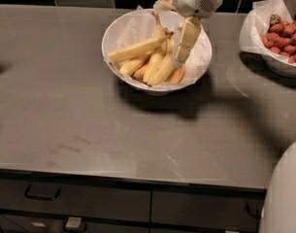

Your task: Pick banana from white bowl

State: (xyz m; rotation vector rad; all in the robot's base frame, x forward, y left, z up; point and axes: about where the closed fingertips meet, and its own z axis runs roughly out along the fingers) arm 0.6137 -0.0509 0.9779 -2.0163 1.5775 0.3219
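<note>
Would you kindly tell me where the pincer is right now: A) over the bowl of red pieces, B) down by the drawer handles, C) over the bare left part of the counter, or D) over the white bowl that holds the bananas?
D: the pincer hangs over the right side of the white bowl, with the banana lying to its left.

end effector (182, 52) over white bowl (110, 31), banana (136, 50) inside

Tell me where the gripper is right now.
Camera view, upper centre: the gripper hangs over the right half of the white bowl, just right of the banana, with the red-fruit bowl further right.
</note>
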